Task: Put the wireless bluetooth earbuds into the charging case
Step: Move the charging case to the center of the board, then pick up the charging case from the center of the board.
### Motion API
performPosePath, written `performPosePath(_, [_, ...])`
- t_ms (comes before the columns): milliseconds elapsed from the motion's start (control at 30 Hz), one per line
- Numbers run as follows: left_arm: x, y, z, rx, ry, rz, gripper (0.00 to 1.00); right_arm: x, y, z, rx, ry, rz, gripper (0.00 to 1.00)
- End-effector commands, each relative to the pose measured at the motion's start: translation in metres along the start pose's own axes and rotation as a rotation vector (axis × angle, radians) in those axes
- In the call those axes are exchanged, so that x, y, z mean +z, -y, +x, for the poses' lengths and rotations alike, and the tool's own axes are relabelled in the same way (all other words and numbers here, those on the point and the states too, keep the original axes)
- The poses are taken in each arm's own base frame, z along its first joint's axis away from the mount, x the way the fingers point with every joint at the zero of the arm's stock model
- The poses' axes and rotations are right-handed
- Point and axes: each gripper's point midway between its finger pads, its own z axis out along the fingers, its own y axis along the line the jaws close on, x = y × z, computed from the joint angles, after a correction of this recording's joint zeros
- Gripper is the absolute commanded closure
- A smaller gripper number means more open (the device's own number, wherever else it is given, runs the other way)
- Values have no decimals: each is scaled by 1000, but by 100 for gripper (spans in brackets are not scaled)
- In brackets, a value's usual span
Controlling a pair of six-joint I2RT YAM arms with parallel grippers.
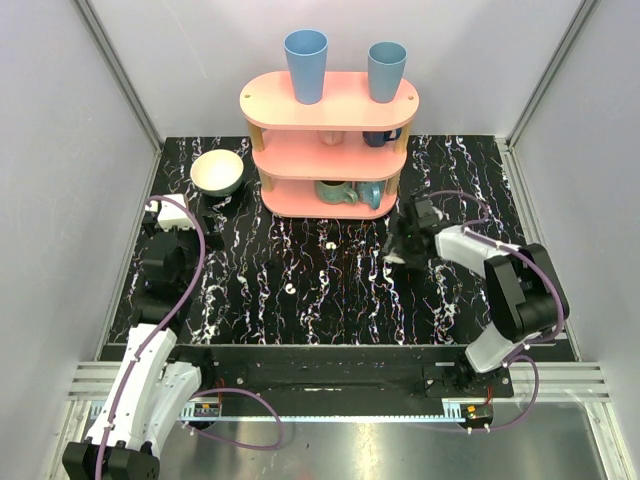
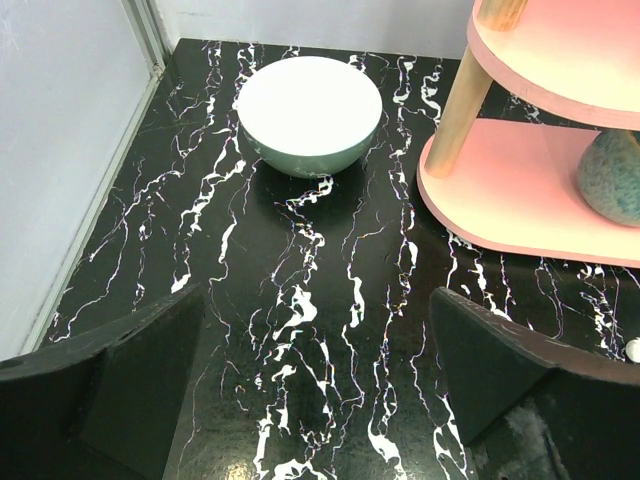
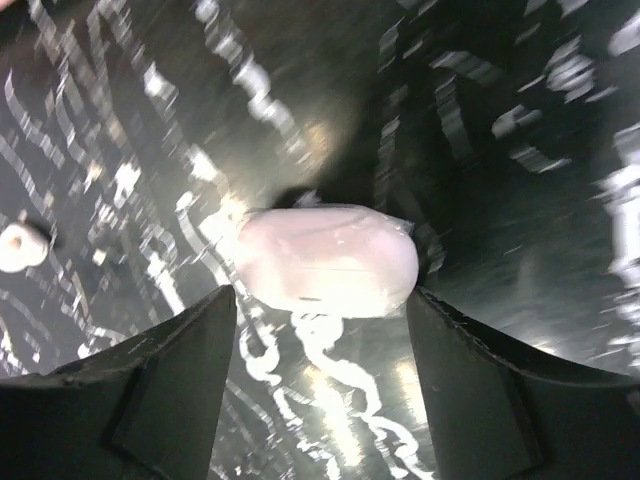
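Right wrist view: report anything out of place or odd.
Nothing looks damaged or spilled. One earbud lies loose on the table, left of the case and apart from it. The case lies flat between the right pincer's fingers, which meet both its ends. The view is blurred.

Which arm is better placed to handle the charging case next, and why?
Right. The right arm has its jaws against both ends of the charging case; the left arm hangs open-jawed by the bowl, far off.

Pink shelf (image 1: 340, 98) blocking the back, bowl (image 1: 217, 172) beside it, open tabletop (image 1: 300, 300) in front
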Motion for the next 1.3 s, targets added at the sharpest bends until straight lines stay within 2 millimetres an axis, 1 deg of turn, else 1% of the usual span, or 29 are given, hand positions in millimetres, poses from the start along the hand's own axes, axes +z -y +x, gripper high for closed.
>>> performPosePath(0, [1,1,-23,-7,67,-2,1,-2,-21,38,88,-15,-14,21])
performPosePath(33, [1,1,-23,-7,68,-2,1,-1,-21,41,91,-9,-8,19])
performPosePath(67, [1,1,-21,-6,62,-1,1,-1,-23,43,92,-10,-12,13])
performPosePath(133, [1,1,-21,-6,62,-1,1,-1,-27,48,60,-18,-21,11])
performPosePath(233, [2,1,-21,-6,61,2,1,-8,-35,41,-61,8,-62,7])
performPosePath(267, [2,2,-21,-6,62,4,1,-16,-42,34,-159,36,-108,6])
performPosePath(300, [2,2,-20,-5,59,5,1,-20,-48,33,-222,38,-148,6])
performPosePath(333, [2,3,-20,-5,57,8,1,-29,-51,25,-288,76,-167,5])
performPosePath(367, [2,3,-20,-5,59,8,1,-34,-48,19,-375,107,-158,5])
performPosePath(400, [2,3,-22,-4,61,11,1,-38,-43,9,-415,157,-132,0])
performPosePath(433, [2,3,-20,-3,57,12,1,-46,-42,-1,-456,206,-121,0])
performPosePath(500, [2,4,-21,-2,58,15,1,-56,-37,-19,-500,283,-69,0])
performPosePath(533, [2,4,-20,-1,57,15,1,-64,-43,-23,-542,306,-101,0])
performPosePath(567, [2,4,-20,-1,57,17,1,-68,-48,-28,-607,338,-121,0])
performPosePath(633, [2,4,-21,-2,60,17,1,-69,-60,-22,-701,307,-190,0])
performPosePath(667, [2,4,-20,-1,57,18,1,-69,-62,-21,-790,285,-200,0])
performPosePath(700, [2,5,-21,-2,58,23,1,-67,-63,-17,-850,255,-211,0])
performPosePath(767, [2,5,-20,1,55,24,1,-58,-56,-18,-935,215,-165,0])
performPosePath(800, [2,6,-20,-1,56,26,1,-55,-64,-4,-1002,166,-253,0])
performPosePath(833, [2,6,-20,-1,56,28,1,-53,-62,7,-1128,126,-296,0])
performPosePath(867, [2,6,-20,0,56,29,1,-53,-63,10,-1151,116,-319,0])
performPosePath(900, [2,7,-20,0,57,32,1,-52,-61,2,-1145,139,-278,0])
performPosePath(967, [1,6,-21,2,59,32,1,-51,-58,-4,-1170,160,-248,0])
performPosePath(1000, [1,6,-20,2,58,31,1,-50,-58,-1,-1198,152,-265,0])
performPosePath(1033, [1,7,-20,2,59,34,1,-46,-56,2,-1263,136,-274,0])
performPosePath(1133, [1,9,-21,2,62,43,1,-44,-56,-2,-1304,130,-267,0])
performPosePath(1200, [0,7,-20,1,62,37,1,-42,-59,7,-1330,104,-320,1])
performPosePath(1267, [0,8,-20,3,62,40,1,-37,-57,11,-1346,71,-327,3])
